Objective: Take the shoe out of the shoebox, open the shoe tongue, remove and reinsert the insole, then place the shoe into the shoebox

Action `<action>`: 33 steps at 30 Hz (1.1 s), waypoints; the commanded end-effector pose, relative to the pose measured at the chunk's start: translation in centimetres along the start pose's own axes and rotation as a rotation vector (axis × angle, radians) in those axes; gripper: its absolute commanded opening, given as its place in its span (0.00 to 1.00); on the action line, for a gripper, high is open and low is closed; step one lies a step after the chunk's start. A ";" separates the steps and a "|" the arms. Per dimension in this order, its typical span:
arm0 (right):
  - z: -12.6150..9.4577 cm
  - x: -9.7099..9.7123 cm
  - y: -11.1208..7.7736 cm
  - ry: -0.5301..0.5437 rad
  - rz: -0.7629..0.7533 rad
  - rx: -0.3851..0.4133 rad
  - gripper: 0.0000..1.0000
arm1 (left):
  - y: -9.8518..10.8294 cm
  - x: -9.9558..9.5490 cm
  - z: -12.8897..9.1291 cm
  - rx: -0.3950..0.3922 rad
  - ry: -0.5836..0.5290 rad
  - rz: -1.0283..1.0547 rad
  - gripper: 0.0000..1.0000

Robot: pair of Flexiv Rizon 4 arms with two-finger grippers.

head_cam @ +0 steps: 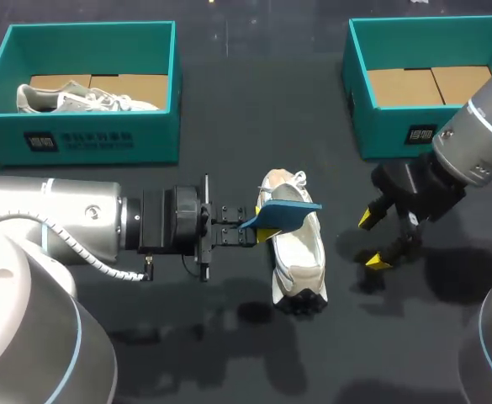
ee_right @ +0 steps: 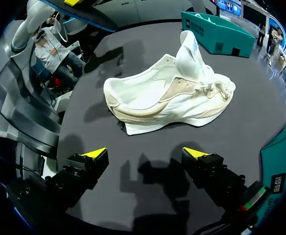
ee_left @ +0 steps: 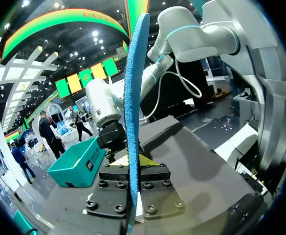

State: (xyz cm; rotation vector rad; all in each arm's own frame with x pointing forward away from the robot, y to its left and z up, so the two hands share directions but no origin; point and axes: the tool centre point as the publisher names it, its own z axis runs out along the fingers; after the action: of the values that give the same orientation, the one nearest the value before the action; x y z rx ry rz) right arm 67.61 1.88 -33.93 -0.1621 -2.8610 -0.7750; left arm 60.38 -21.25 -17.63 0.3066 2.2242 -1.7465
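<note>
The left gripper (head_cam: 247,229) clamps the blue insole (head_cam: 289,215) just over the white shoe (head_cam: 300,257), which lies mid-table, long axis twelve-to-six. The right gripper (head_cam: 372,241) hangs spread and empty at the shoe's three o'clock.

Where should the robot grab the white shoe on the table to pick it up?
Probably the heel rim of the white and beige sneaker, pinched from above by the open right end effector beside it. Its mouth gapes upward at that end, while the flat blue insole in the left end effector hangs over the middle.
</note>
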 end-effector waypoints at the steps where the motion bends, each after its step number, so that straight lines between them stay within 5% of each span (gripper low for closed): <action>1: 0.1 0.0 0.1 -0.001 0.001 0.005 1.00 | 0.3 0.5 0.3 -0.008 0.000 0.002 0.00; 11: 1.1 0.2 2.5 -0.083 -0.090 0.020 1.00 | 1.4 0.7 1.2 0.007 -0.016 -0.030 0.00; 33: 2.6 -1.1 3.1 -0.096 -0.092 0.014 1.00 | 2.6 0.7 4.6 0.036 0.009 -0.019 0.00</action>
State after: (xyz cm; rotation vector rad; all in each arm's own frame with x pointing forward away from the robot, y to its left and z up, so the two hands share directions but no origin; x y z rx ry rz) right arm 68.45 5.44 -34.43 -0.0677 -2.9853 -0.7887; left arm 60.57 -23.77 -20.93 0.3060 2.2090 -1.8047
